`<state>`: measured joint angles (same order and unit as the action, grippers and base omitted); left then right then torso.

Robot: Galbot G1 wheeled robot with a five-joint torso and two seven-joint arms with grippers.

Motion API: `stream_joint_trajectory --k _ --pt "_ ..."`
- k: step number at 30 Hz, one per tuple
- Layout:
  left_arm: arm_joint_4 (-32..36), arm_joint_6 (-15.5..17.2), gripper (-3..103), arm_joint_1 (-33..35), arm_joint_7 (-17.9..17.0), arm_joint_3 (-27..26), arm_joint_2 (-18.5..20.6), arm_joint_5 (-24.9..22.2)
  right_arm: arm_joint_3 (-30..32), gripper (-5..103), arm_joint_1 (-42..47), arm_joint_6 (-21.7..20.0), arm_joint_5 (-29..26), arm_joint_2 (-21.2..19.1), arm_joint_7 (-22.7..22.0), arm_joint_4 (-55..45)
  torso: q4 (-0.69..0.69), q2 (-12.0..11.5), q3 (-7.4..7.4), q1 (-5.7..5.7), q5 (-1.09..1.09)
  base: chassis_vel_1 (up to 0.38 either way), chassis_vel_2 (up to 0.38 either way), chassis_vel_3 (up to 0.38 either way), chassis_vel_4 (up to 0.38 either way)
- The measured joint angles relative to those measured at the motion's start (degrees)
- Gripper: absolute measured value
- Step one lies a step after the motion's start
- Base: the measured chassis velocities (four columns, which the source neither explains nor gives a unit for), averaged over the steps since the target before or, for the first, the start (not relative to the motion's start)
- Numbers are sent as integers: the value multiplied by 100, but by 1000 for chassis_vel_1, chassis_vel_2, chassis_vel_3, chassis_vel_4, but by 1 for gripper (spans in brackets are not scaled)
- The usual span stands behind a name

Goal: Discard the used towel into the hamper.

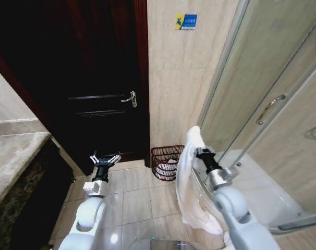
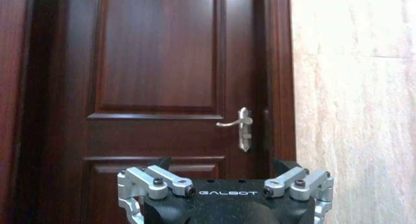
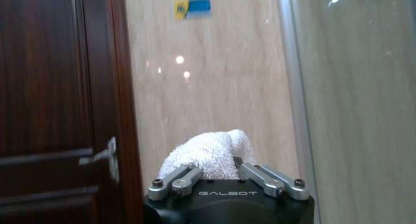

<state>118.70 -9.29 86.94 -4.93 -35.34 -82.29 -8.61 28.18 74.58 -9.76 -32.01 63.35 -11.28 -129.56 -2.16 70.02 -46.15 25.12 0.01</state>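
Right gripper point(image 1: 198, 151) clamped on white towel point(image 1: 188, 182); left gripper point(image 1: 105, 158) spread, idle. Carry over hamper point(image 1: 166, 162) rim, then release.

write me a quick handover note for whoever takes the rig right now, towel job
Right pincer: shut on the white towel, held up in the air beside the shower enclosure; the towel hangs down from it in a long drape.
Left pincer: open and empty, held low over the floor tiles facing the dark wooden door.
Hamper: on the floor against the tiled wall, between the door and the shower, ahead and to the left of the towel. Something white already lies inside it.
Done: towel is picked up and in hand.
Left: bring the towel over the hamper and let it go inside.
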Motion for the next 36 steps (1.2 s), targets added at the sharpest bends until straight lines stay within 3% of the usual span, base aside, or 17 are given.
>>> stream_joint_trajectory --k 2,6,9,14,18,20,22,24,26,28,31,32,34,36 --pt "35 -20 100 55 10 -34 -297 58 150 10 -303 -86 -443 -339 -168 -90 1 0 0 0 1 3 -17 -26 2" --pt "146 -20 100 193 10 -29 -416 74 284 10 -783 -272 -1031 -722 -476 -211 -2 0 -1 1 3 0 0 0 0" --pt "170 -63 100 385 20 -52 -377 145 425 10 -1792 -556 -2208 -1570 -1035 -262 -2 0 -1 3 0 0 0 0 0" --pt "110 -243 100 463 22 -179 -382 200 333 10 -2771 -767 -2718 -2020 -1232 30 -1 -1 -2 4 0 0 0 0 0" --pt "255 -289 100 651 36 -293 -343 190 1 10 -4131 -1013 -3206 -2352 -1337 569 -1 0 -1 3 -1 0 0 0 0" --pt "356 -290 100 690 39 -360 -307 181 -743 10 -5666 -1133 -3593 -2534 -1397 1228 -2 -1 -2 4 1 0 0 0 0" --pt "362 -278 100 653 32 -372 -320 182 -1434 10 -6752 -1165 -3811 -2522 -1454 1709 -1 0 -1 3 -7 0 0 0 0" --pt "366 -265 100 640 28 -364 -328 183 -1707 10 -7169 -1173 -3901 -2477 -1507 1926 0 -1 -2 3 -2 0 0 0 0" --pt "375 -214 100 596 23 -318 -345 186 -2449 10 -8393 -1188 -4249 -2172 -1774 2504 -1 -1 -3 5 0 0 0 0 0" --pt "375 -203 100 581 20 -312 -346 187 -2567 10 -8587 -1188 -4290 -2094 -1828 2604 -1 -1 -2 4 -5 0 0 0 0" --pt "381 -149 100 501 8 -311 -348 164 -3292 10 -9717 -1179 -4231 -1361 -1987 3527 -2 -1 -2 3 0 0 0 0 0" --pt "381 -149 100 501 8 -311 -348 164 -3292 10 -9717 -1179 -4231 -1361 -1987 3527 -2 -1 -2 3 0 0 0 0 0" --pt "383 -142 100 491 5 -351 -336 105 -3598 10 -10434 -1169 -3946 -771 -1952 4387 -2 -2 -3 5 -1 0 0 0 0" --pt "385 -142 100 495 5 -367 -338 88 -3643 10 -10637 -1160 -3841 -563 -1932 4640 -4 -2 -3 5 -5 0 0 0 0"
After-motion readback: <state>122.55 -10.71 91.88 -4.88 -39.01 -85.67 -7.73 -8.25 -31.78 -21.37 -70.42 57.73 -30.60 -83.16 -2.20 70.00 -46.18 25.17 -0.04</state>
